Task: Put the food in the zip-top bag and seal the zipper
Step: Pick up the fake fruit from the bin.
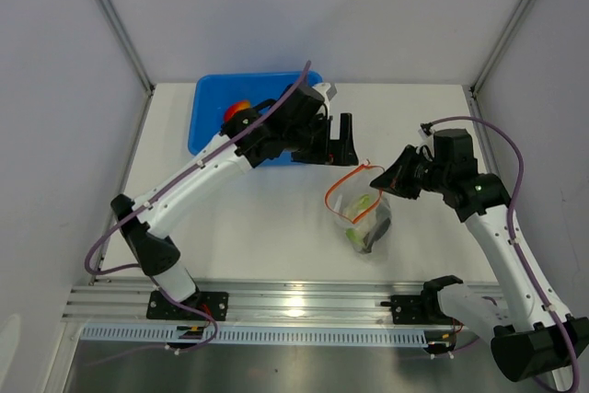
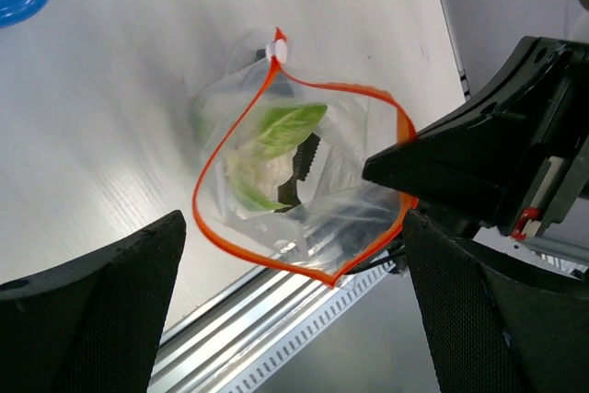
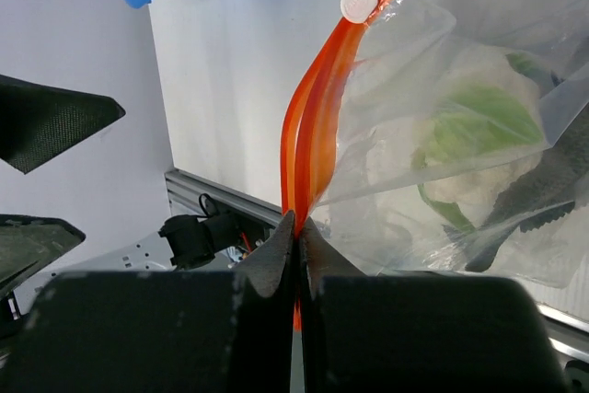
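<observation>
Grips thin red-orange zipper strip point(image 3: 316, 121) of clear crinkly plastic bag point(image 2: 345, 204) with clamped right tool point(image 3: 296, 227); hovers wide-open, empty left tool point(image 1: 333, 143) above bag mouth, white-and-green toy cauliflower point(image 2: 267, 161) inside. Should hold pinch firm, mouth wide for next drop.

No readable text, labels or numbers.

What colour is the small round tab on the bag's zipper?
White tab; right wrist view shows it best.

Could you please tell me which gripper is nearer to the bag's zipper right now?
Right. The right gripper has its fingers shut on the zipper itself; the left gripper hangs open above the bag, not touching it.
</observation>
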`<state>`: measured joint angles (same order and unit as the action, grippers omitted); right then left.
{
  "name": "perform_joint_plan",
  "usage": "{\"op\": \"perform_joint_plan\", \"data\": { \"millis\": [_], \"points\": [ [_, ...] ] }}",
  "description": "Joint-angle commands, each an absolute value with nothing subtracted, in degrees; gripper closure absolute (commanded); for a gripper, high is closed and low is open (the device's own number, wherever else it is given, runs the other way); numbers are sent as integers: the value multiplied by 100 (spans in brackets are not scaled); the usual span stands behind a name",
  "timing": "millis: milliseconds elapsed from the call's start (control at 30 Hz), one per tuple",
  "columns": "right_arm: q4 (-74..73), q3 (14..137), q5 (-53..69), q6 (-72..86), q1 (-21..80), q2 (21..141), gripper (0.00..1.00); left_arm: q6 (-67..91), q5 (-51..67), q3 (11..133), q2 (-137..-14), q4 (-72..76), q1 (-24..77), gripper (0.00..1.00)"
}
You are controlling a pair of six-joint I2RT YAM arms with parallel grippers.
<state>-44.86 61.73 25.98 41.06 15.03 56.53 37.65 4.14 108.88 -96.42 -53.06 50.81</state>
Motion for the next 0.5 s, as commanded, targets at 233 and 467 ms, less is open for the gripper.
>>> {"op": "perform_joint_plan", "data": {
  "millis": [233,467],
  "points": [
    [-4588,6161,2593,3938,1468,5423,100,3595,176,9661,-8754,-4993,4220,1],
    [-4614,6056,2637,3920,1468,5519,100,3647,-62,9571,-8815,-5133,3202,1]
  ]
}}
